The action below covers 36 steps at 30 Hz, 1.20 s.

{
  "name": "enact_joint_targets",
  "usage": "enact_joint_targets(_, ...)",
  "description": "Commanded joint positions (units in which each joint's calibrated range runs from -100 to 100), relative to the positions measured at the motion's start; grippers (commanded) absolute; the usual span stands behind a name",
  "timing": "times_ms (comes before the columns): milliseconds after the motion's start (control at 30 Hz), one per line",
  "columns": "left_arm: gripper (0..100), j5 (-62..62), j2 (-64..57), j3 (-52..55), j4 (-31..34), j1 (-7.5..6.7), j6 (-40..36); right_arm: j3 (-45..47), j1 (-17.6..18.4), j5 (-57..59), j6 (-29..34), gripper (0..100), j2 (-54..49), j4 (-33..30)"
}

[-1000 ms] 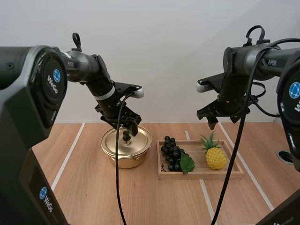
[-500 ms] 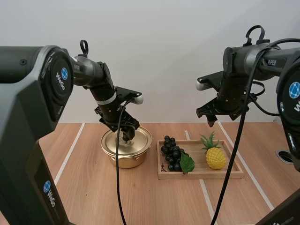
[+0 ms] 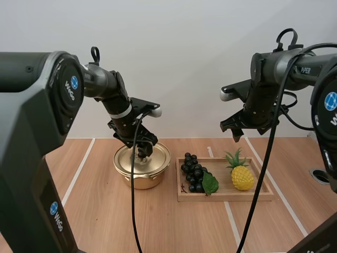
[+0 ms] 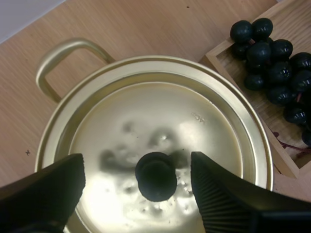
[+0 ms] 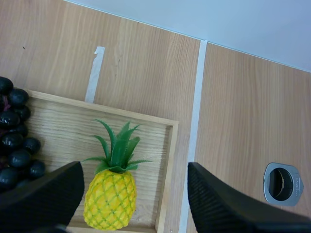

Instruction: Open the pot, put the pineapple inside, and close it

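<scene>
Currently my left gripper is down over the pot at the left of the table. Its fingers are spread wide, and the black knob of the lid sits between their ribbed faces, touching neither and a little nearer one than the other. I read that straddle as deliberate: the knob is the only purchase on a smooth gold lid, so the fingers must bracket it before they close. The lid sits flat in the rim, so the opening is not yet done.

The pineapple sits at the right end of the wooden tray, which lies just right of the pot. The grapes are at the tray's left end, nearer the pot. My right gripper hangs well above the pineapple, also spread wide, and its wrist view looks down on the fruit. I judge it is parked there ready for the pick, high enough to be clear of the lid's path.
</scene>
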Motion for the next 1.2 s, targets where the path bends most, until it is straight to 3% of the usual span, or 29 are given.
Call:
enact_joint_targets(0, 100, 0.5, 1.9, 0.4, -1.1, -0.18, 0.2, 0.2, -0.2, -0.8, -0.3, 100, -0.5, 0.1)
enact_joint_targets(467, 100, 2.5, 3.7, 0.4, -3.1, -0.18, 0.2, 0.2, -0.2, -1.0, -0.3, 100, -0.5, 0.2)
enact_joint_targets(500, 94, 3.2, 3.7, 0.4, -3.1, -0.18, 0.2, 0.2, -0.2, -1.0, -0.3, 100, -0.5, 0.2)
enact_joint_targets(800, 3, 8.2, 3.7, 0.4, -2.7, -0.18, 0.2, 0.2, -0.2, -2.7, -0.3, 100, -0.5, 0.2)
enact_joint_targets(1167, 0, 11.2, 0.9, -3.9, -2.5, -0.18, -0.1, 0.2, -0.2, -2.5, 0.1, 100, -0.5, 0.3)
